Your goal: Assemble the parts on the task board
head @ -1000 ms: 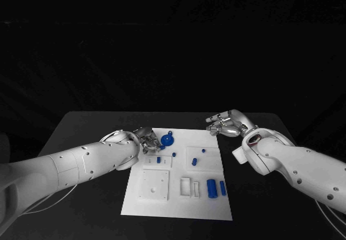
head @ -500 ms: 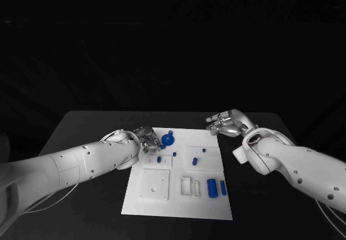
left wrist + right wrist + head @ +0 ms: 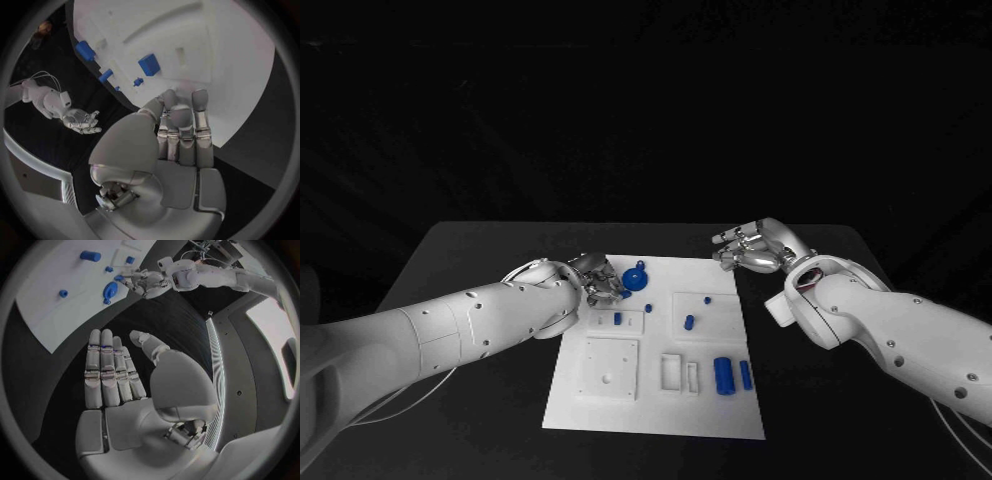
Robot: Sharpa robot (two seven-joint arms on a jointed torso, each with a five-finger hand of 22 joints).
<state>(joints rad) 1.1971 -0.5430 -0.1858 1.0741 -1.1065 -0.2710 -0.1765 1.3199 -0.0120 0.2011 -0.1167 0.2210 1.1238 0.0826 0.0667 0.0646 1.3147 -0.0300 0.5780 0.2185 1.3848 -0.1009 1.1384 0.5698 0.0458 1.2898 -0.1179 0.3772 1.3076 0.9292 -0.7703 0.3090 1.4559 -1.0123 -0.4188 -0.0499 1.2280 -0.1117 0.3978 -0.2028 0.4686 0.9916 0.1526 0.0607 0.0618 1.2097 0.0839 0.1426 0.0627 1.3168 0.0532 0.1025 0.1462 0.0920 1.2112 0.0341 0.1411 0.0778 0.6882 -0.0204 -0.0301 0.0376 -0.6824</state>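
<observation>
One white rectangular task board (image 3: pixel 661 390), seven small blue parts, left hand (image 3: pixel 593 281) and right hand (image 3: pixel 753 248) both empty, only the right fingers extended.

Task board (image 3: pixel 206 30) edge cut off

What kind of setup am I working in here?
Likely a lab test bench: a black table holds a white task board with small blue parts, and the left robot hand is nearly closed, low at its far edge, while the right hand hovers partly open near its far right corner.
</observation>
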